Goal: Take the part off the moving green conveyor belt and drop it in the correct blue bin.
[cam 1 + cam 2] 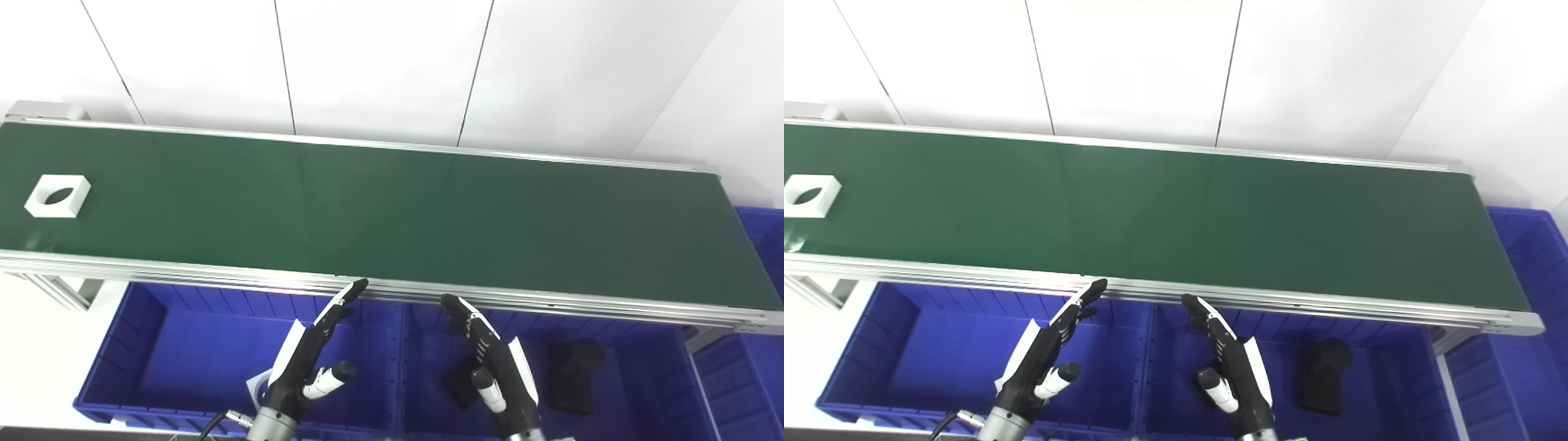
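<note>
White square plastic part with round hole far left on green conveyor belt, out of reach | left hand, right hand open, empty, poised over blue bins (likely waiting) | black parts binned lower right

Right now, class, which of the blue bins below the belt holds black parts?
The middle blue bin, under the right robot hand. Black parts lie on its floor, whereas the left blue bin shows only a white piece.
</note>
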Controlling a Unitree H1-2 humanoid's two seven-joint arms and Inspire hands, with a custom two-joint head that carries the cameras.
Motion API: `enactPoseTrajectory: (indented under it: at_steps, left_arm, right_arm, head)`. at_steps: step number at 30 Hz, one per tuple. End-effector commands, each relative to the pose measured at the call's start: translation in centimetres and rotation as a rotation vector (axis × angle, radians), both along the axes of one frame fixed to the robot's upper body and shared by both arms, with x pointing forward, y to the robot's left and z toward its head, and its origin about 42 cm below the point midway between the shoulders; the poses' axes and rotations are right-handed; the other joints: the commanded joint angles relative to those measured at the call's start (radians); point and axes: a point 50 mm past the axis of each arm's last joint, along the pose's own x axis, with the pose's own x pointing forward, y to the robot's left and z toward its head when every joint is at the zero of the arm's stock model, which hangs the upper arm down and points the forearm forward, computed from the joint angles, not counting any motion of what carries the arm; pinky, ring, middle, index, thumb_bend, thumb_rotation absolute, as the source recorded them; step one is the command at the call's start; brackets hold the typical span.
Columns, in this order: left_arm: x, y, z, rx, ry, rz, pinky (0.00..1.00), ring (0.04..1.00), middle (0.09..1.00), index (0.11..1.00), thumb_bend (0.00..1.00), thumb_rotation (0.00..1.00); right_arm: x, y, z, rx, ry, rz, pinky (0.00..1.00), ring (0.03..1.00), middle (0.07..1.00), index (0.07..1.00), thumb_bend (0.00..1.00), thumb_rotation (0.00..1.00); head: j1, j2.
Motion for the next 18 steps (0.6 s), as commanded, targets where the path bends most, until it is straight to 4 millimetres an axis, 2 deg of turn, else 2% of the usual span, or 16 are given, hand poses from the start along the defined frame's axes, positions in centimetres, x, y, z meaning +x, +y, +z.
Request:
enactPoseTrajectory:
  at_steps: [1, 5, 18]
  left_arm:
    - [0.35, 0.16, 0.99, -0.023, -0.065, -0.002, 0.90, 0.946, 0.938, 0.917, 0.96, 1.00]
    - [0.28, 0.29, 0.91, -0.024, -0.060, -0.007, 0.89, 0.944, 0.937, 0.917, 0.96, 1.00]
    - [0.35, 0.28, 0.84, -0.023, -0.061, -0.005, 0.89, 0.939, 0.933, 0.914, 0.93, 1.00]
  right_arm:
    - [0.31, 0.46, 0.80, 0.026, -0.058, -0.024, 0.91, 0.909, 0.887, 0.874, 0.88, 1.00]
    - [0.25, 0.54, 0.64, 0.031, -0.055, -0.059, 0.94, 0.932, 0.904, 0.895, 0.87, 1.00]
    - [0.42, 0.43, 0.53, 0.034, -0.057, -0.095, 0.90, 0.909, 0.906, 0.890, 0.86, 1.00]
  head:
    - [-0.001, 0.001]
    - [-0.005, 0.000]
    - [-0.006, -0.002]
